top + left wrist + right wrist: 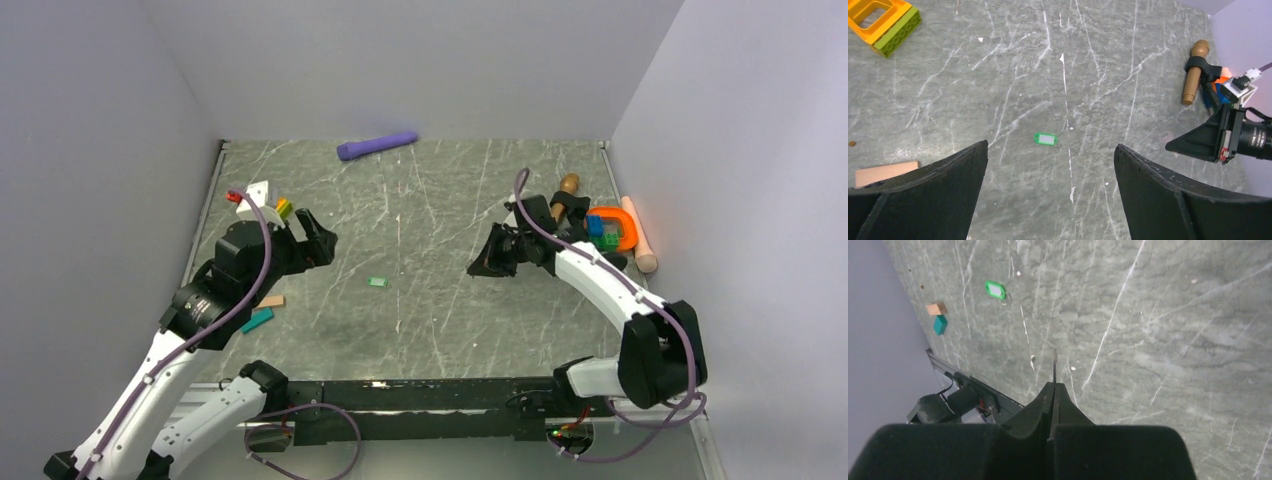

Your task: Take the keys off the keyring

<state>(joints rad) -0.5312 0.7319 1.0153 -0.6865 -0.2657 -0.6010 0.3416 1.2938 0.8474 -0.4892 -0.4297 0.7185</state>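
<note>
The keyring, a tiny bright-green oblong tag (pixel 377 282) with a white label, lies flat on the grey marble table between the arms. A small wire ring sits at the tag's right end in the left wrist view (pixel 1045 139). The tag also shows far off in the right wrist view (pixel 995 289). My left gripper (pixel 315 240) is open and empty, hovering above the tag, which shows between its fingers (pixel 1051 146). My right gripper (pixel 480 268) is shut, with a thin flat sliver (pixel 1054 365) sticking out edge-on between its fingertips. It is off the table, right of the tag.
A tan block (pixel 270 300) and a teal block (pixel 256 320) lie at the left. A yellow-green brick (pixel 885 22) and a white piece (pixel 258 192) sit at the back left. A purple cylinder (pixel 377 146) lies at the back. A wooden pin (pixel 1194 75), an orange U-shape (pixel 610 228) and a pink rod (pixel 640 235) crowd the right.
</note>
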